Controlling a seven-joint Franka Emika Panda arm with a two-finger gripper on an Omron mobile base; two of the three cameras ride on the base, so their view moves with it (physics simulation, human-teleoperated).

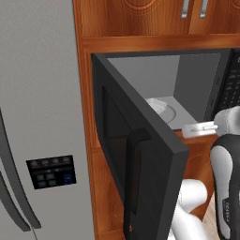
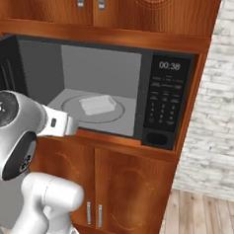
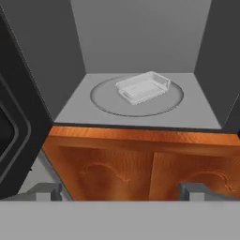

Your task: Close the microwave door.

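the door (image 1: 140, 159) stands wide open, hinged on the left of the microwave (image 2: 162, 100) and swung out toward the base, its edge near the arm. it is a flat, stiff, dark grey panel with a darker rounded window and a vertical black bar handle (image 1: 132, 180) on its outer face. it will likely swing easily on its hinge as one rigid piece, so a steady push on the outer face near the free edge or the handle should turn it; the smooth face may let a fingertip slide, so the handle gives a surer catch. the gripper (image 3: 121, 193) hangs in front of the cavity, its fingers (image 3: 47, 191) spread wide apart and holding nothing. inside, the walls are matte light grey, with a round glass turntable (image 3: 105, 99) and a clear rectangular tray (image 3: 143, 86) resting on it. the keypad (image 2: 163, 100) is glossy black with a lit clock. around it are warm carved wood cabinets (image 2: 129, 189), a pale grey fridge (image 1: 37, 93) to the left and a whitish brick wall (image 2: 224, 97) to the right.
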